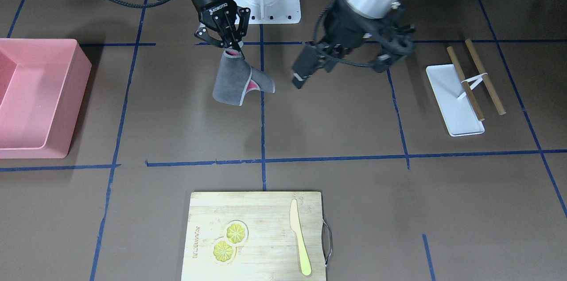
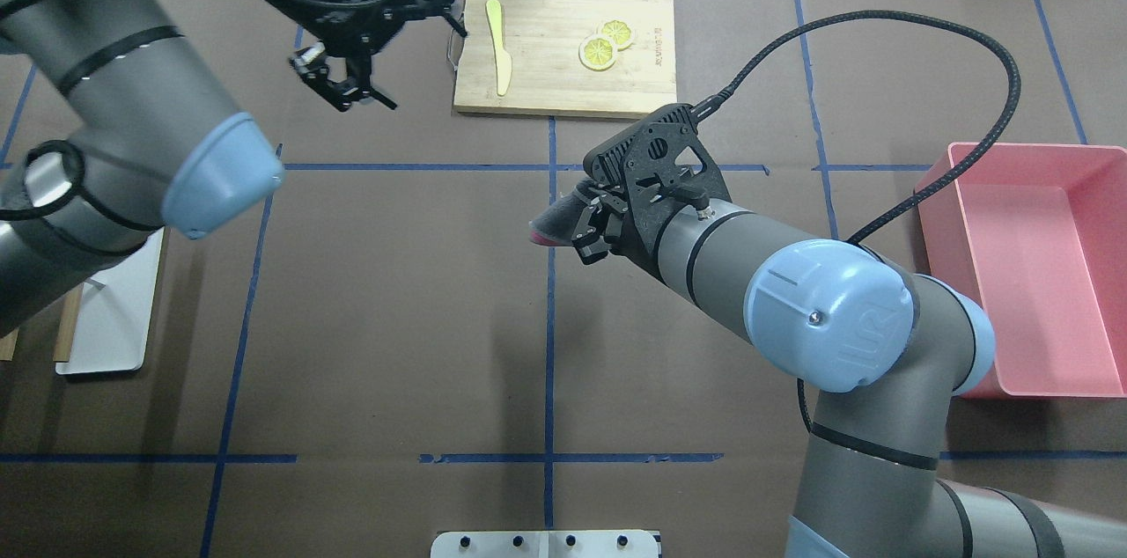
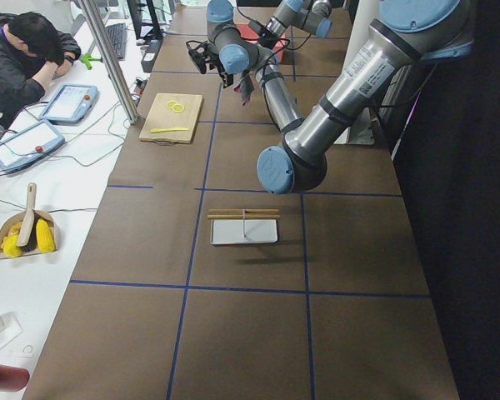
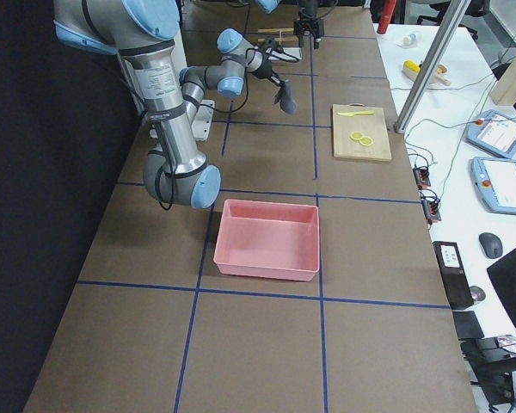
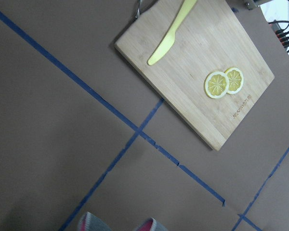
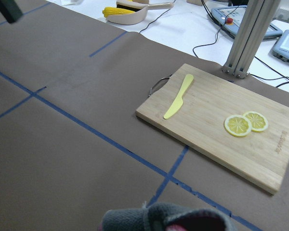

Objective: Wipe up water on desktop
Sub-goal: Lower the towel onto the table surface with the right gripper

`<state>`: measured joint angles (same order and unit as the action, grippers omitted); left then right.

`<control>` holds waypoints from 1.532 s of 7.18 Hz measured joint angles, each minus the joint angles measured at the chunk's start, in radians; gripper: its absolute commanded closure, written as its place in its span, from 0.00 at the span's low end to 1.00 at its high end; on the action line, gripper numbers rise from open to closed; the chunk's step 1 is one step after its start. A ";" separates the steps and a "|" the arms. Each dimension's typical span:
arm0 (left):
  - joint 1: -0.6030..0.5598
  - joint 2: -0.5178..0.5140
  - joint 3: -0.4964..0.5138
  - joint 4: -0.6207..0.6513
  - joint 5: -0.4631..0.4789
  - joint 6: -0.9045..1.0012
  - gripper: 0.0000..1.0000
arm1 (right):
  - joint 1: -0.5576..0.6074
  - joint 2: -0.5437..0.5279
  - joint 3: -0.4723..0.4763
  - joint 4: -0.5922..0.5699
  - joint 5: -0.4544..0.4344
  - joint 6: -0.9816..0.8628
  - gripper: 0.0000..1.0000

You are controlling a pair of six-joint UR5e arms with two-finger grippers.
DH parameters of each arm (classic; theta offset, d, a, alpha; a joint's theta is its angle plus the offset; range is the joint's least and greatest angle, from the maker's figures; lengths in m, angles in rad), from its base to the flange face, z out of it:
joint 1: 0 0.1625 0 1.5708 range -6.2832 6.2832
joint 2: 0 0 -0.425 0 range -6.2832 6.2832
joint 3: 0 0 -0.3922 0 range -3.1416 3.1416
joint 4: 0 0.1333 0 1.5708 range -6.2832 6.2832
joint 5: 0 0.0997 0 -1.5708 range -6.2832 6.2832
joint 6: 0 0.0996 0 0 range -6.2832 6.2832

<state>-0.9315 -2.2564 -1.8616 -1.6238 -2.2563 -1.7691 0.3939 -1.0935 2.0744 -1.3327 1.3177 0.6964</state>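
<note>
The desktop (image 1: 332, 130) is a wide dark-brown surface with blue tape lines; I see no water on it. My right gripper (image 1: 230, 46) is shut on the top corner of a grey cloth (image 1: 234, 81) with a pink inner side. The cloth hangs down near the middle grid line, and its lower edge is clear of the desktop. It also shows in the overhead view (image 2: 555, 223), under my right wrist. My left gripper (image 1: 341, 70) hovers open and empty beside the cloth. In the overhead view the left gripper (image 2: 396, 47) is near the cutting board's handle.
A bamboo cutting board (image 1: 266, 210) with two lemon slices (image 1: 230, 241) and a yellow knife (image 1: 300, 241) lies at the far edge. A pink bin (image 1: 40, 95) stands on my right side. A white tray (image 1: 456, 99) with two wooden sticks lies on my left.
</note>
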 measured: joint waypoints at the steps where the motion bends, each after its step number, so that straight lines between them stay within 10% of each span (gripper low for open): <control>1: -0.074 0.065 -0.034 0.008 -0.067 0.074 0.00 | 0.033 -0.001 0.013 -0.088 0.052 0.000 1.00; 6: -0.319 0.230 -0.183 0.260 -0.177 0.588 0.00 | 0.233 0.002 0.052 -0.505 0.481 0.033 1.00; 11: -0.469 0.410 -0.220 0.352 -0.170 1.055 0.00 | 0.180 -0.035 0.024 -0.576 0.733 0.269 1.00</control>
<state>-1.4009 -1.8459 -2.0811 -1.2722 -2.4259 -0.7139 0.5738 -1.1280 2.0988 -1.9083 2.0509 0.9652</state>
